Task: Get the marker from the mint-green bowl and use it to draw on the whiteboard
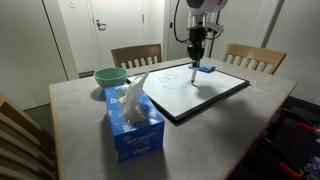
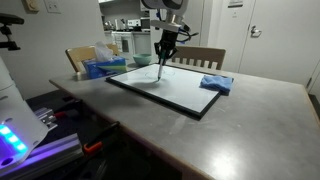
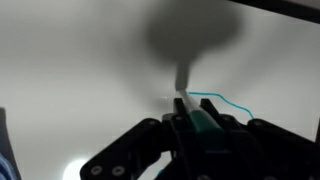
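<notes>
Marker [image 3: 186, 90] pinched in pincer [image 3: 197, 128], tip at whiteboard [image 3: 80, 70] beside teal line [image 3: 225, 101]. Judged light, stiff, slick-barrelled; hold mid-barrel, press gently.

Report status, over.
Gripper shut on thin white marker. Tip at large white black-framed whiteboard, teal line showing. Flat blue cloth off to the side.

Upright marker [image 2: 161, 66] on whiteboard [image 2: 178, 93]
</notes>
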